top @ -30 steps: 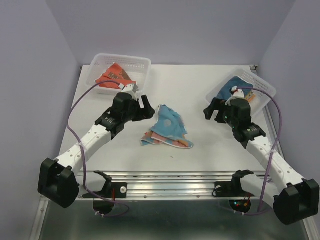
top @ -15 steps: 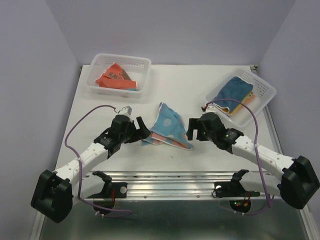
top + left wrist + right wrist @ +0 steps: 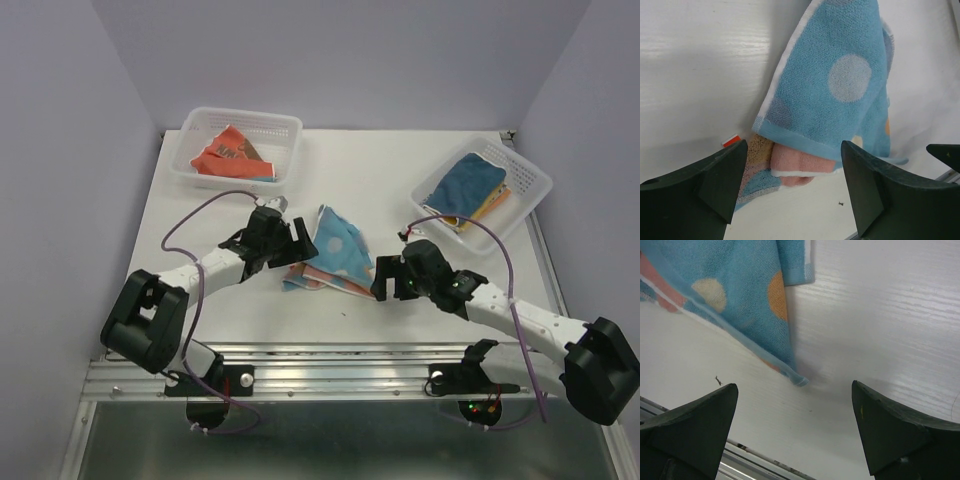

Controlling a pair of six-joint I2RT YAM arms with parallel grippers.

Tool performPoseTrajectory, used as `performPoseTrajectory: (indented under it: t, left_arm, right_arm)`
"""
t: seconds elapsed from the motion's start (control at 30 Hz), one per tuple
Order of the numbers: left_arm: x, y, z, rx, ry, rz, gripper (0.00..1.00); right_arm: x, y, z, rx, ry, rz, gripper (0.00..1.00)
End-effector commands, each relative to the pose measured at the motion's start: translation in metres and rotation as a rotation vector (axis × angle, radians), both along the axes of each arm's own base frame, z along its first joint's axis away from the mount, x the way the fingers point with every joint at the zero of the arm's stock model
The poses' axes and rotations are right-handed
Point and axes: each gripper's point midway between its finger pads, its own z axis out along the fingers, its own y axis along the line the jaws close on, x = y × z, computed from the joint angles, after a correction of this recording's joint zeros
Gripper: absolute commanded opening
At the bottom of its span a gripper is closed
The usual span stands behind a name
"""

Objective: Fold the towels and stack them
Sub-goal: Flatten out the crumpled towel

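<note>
- Light blue dotted towel [image 3: 335, 248] lies crumpled mid-table [image 3: 390, 180]; pink and orange cloth [image 3: 795, 163] pokes out underneath, can't tell if it's a separate towel.
- Left gripper [image 3: 298, 245] sits at the towel's left edge, jaws spread wide either side of the bunched end, pinching nothing.
- Right gripper [image 3: 380, 278] is low at the towel's near-right corner, jaws fully apart, nothing held.
- Red-orange towel [image 3: 228, 155] lies in the far-left basket [image 3: 200, 122].
- Folded blue towel [image 3: 472, 178] tops the pile in the right basket [image 3: 532, 182].
</note>
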Motion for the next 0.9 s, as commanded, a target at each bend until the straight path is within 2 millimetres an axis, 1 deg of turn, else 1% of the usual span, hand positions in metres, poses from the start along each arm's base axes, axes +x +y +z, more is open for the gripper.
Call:
performPoseTrajectory:
  t: [0.0,0.03,0.13,0.17,0.23,0.33,0.43,0.47,0.53,0.57,0.63,0.67,0.73,0.77,0.8,0.87]
  left_arm:
    - [0.008,-0.02,0.013,-0.045,-0.037,-0.063,0.86]
    - [0.007,-0.021,0.01,-0.043,-0.031,-0.067,0.86]
    - [0.014,-0.022,0.004,-0.021,-0.027,-0.061,0.86]
    - [0.015,-0.022,-0.003,-0.007,-0.012,-0.059,0.84]
    - [0.019,-0.025,-0.007,0.005,-0.003,-0.065,0.82]
    - [0.02,-0.029,-0.013,0.006,0.017,-0.081,0.77]
    - [0.02,-0.033,-0.016,0.001,0.027,-0.098,0.65]
    - [0.019,-0.034,-0.015,-0.002,0.027,-0.102,0.57]
    - [0.02,-0.034,-0.013,-0.004,0.022,-0.097,0.49]
    - [0.02,-0.033,-0.011,-0.004,0.017,-0.092,0.41]
    - [0.021,-0.031,-0.008,0.002,0.008,-0.078,0.35]
    - [0.021,-0.031,-0.003,-0.002,0.001,-0.079,0.31]
    - [0.02,-0.03,0.0,-0.004,-0.006,-0.075,0.26]
    - [0.02,-0.03,0.003,-0.007,-0.013,-0.073,0.14]
    - [0.02,-0.03,0.005,-0.008,-0.018,-0.074,0.08]
    - [0.019,-0.029,0.007,-0.005,-0.024,-0.076,0.03]
  right_arm:
    - [0.005,0.011,0.007,0.033,-0.049,0.047,1.0]
    - [0.004,0.012,0.006,0.03,-0.047,0.051,1.0]
    - [0.005,0.015,0.004,0.033,-0.046,0.068,1.0]
    - [0.005,0.016,0.004,0.036,-0.045,0.074,1.0]
    - [0.004,0.016,0.001,0.029,-0.039,0.078,1.0]
    - [0.005,0.016,0.0,0.026,-0.039,0.076,1.0]
    - [0.005,0.016,-0.002,0.022,-0.036,0.077,1.0]
    - [0.005,0.015,-0.003,0.021,-0.031,0.075,1.0]
    - [0.005,0.015,-0.005,0.017,-0.029,0.075,0.99]
    - [0.004,0.015,-0.006,0.013,-0.026,0.078,0.96]
    - [0.003,0.015,-0.009,0.005,-0.016,0.082,0.92]
    - [0.003,0.015,-0.009,0.004,-0.013,0.088,0.87]
    - [0.0,0.018,-0.011,0.011,0.001,0.107,0.84]
    - [-0.002,0.019,-0.012,0.009,0.003,0.121,0.82]
    - [-0.003,0.018,-0.014,0.003,0.006,0.125,0.82]
    - [-0.005,0.019,-0.014,-0.006,0.006,0.143,0.82]
